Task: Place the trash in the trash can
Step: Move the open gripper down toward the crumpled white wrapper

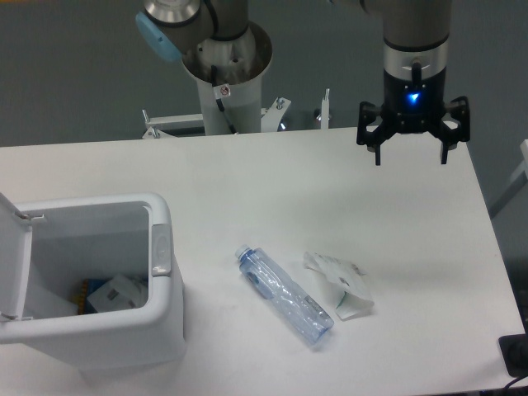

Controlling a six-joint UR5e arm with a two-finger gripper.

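Note:
A crushed clear bluish plastic bottle (pixel 285 295) lies diagonally on the white table, cap end toward the upper left. Just right of it rests a crumpled white paper wrapper (pixel 341 285) with a green edge. The white trash can (pixel 161 330) stands at the front left with its lid (pixel 12 256) swung open to the left; a grey latch (pixel 161 247) shows on its right rim. My gripper (pixel 411 157) hangs open above the table's far right part, well away from both pieces of trash, with nothing between its fingers.
Inside the trash can lie a few items, one white and one blue-orange (pixel 111 294). The arm's base column (pixel 224 82) rises behind the table's far edge. A dark object (pixel 516 355) sits at the front right corner.

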